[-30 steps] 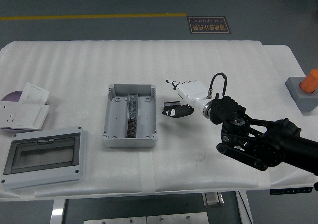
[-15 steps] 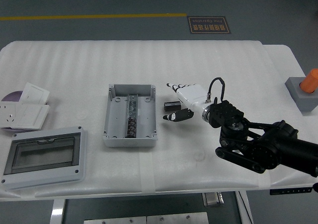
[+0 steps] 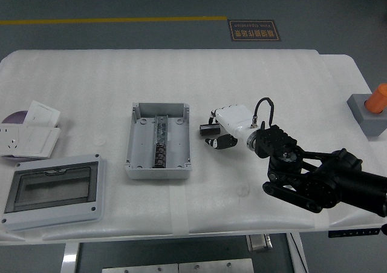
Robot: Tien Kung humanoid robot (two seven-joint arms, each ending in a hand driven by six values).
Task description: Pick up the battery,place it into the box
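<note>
While the right hand point(image 3: 219, 129) curls its fingers around the battery point(image 3: 209, 128), that battery lies crosswise, just right of the open box point(image 3: 158, 141). Whether the grip has closed firmly cannot be told.

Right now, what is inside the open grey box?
Inside the grey box only a metal rail with black blocks on its lower part runs down its middle; the floor either side is bare. The battery lies outside, at the right hand.

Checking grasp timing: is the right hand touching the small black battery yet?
Cannot tell. In the head view the right hand curls around the small black battery with the fingers overlapping it, but neither contact nor a gap shows plainly.
</note>
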